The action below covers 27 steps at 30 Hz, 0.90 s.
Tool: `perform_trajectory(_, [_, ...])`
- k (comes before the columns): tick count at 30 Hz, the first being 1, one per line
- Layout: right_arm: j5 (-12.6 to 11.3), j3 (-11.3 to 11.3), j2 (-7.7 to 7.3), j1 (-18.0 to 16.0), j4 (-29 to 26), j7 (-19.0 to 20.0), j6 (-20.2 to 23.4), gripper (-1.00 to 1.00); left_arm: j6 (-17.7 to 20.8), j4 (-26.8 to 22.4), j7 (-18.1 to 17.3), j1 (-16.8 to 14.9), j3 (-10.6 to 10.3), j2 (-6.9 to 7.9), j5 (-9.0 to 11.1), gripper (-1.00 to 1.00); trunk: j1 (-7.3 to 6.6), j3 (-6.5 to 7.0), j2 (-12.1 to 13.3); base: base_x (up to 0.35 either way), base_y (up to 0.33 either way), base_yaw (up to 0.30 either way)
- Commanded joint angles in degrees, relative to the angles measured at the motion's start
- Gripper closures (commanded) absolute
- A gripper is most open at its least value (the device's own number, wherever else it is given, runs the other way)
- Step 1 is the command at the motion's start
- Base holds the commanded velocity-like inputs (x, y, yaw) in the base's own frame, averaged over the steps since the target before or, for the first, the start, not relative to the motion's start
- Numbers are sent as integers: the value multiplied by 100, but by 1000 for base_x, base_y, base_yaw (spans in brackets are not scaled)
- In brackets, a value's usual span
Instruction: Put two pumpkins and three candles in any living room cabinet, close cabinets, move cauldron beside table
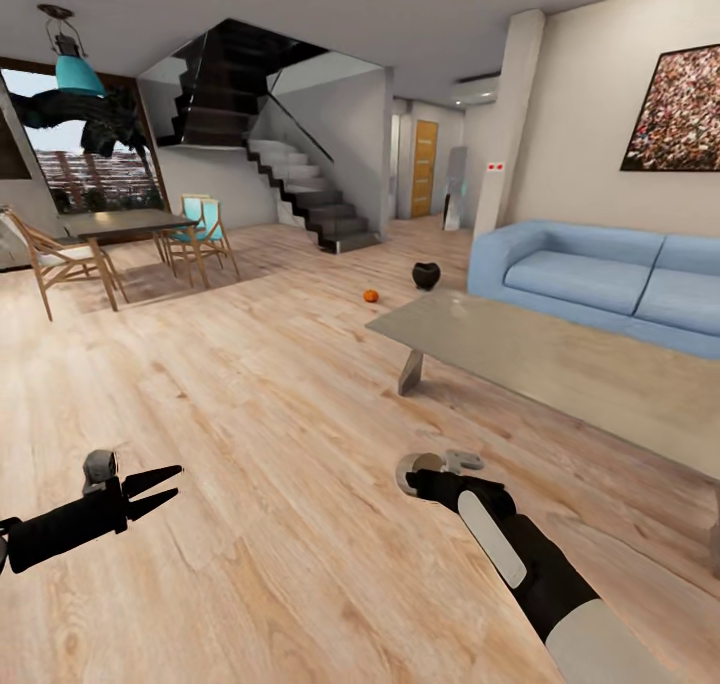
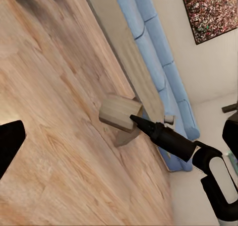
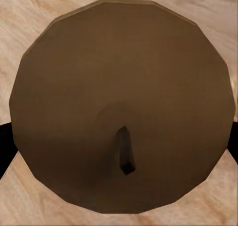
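The right gripper (image 1: 432,464) hangs low over the floor with a brown candle (image 3: 121,107) between its fingers — apparently gripped for carrying. The left gripper (image 1: 165,489) is parted, empty. Far ahead lie a pumpkin (image 1: 370,295) and the cauldron (image 1: 426,275), beyond the table (image 1: 560,359).

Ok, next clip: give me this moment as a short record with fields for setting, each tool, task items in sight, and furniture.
setting: living room with wood floor
left tool: open, empty, above the floor
right tool: pointing down, a brown candle with a dark wick between its fingers
pumpkin: on the floor beyond the table
cauldron: on the floor, near the pumpkin and the sofa's end
table: low, right of centre
sofa: blue, behind the table
cabinet: cannot tell
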Motion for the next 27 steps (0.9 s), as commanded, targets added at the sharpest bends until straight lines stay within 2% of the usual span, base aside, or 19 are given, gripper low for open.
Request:
perform_trajectory(1, [-57,18,-8,-4,-11,-58,2,100,22,2,-22,-6,2,-2,-12,-100,3,-1,-2,342,0,254])
perform_trajectory(14, [-48,26,-3,-2,143,-58,-8,100,15,56,-22,-6,5,-3,-17,-100,3,58,-2,342,0,254])
perform_trajectory(20, [-47,30,1,-2,232,-57,-154,100,14,126,-22,-6,13,1,-21,-100,3,85,-2,342,0,254])
perform_trajectory(27, [-48,30,1,-3,260,-54,-189,100,7,362,8,-6,30,23,-38,-100,3,116,-2,342,0,254])
